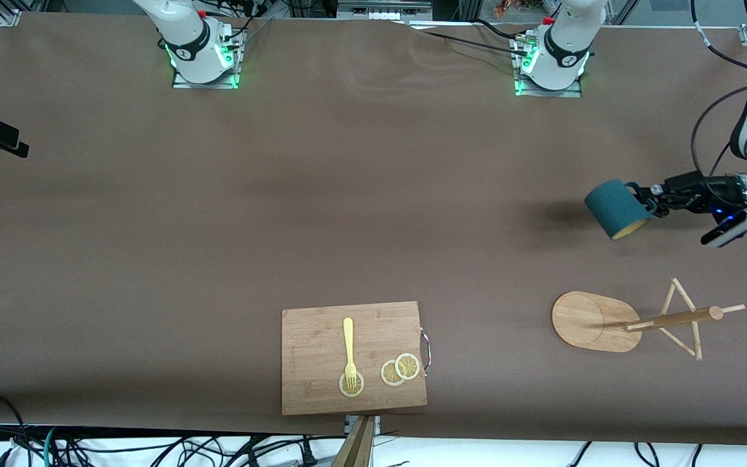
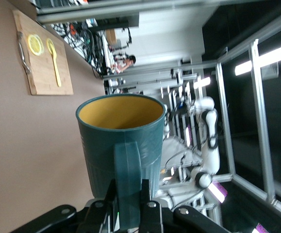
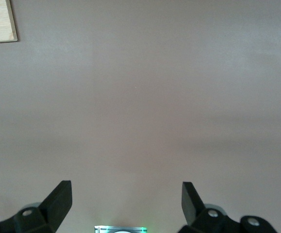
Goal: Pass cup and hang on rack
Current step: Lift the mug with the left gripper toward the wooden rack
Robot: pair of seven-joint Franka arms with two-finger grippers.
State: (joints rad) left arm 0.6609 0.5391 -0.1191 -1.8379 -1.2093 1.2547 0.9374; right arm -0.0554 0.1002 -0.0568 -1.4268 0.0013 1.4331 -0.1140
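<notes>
The right gripper (image 3: 125,204) waits high over bare brown tablecloth (image 1: 283,194) near its own base, its two black fingers (image 3: 57,201) spread wide with nothing between them; a corner of the wooden cutting board (image 1: 321,350) shows at the edge of its wrist view. On that board, at the table's edge nearest the front camera, a pale yellow fork (image 1: 349,347) lies with its tines on one lemon slice (image 1: 351,384); two more overlapping lemon slices (image 1: 401,370) sit beside it, next to the board's metal handle (image 1: 426,350). Toward the left arm's end of the table, the left gripper (image 1: 652,201) hangs in the air over open cloth, clamped tight on the loop handle (image 2: 127,179) of the dark teal cup (image 1: 615,209); the cup is tipped on its side, its mustard-yellow inside turned down toward the front camera, its shadow on the cloth below. Below the gripper's hold, nearer the front camera, the bamboo rack (image 1: 597,321) stands on its oval base, well apart from the cup, its post and thin pegs (image 1: 685,318) bare.
</notes>
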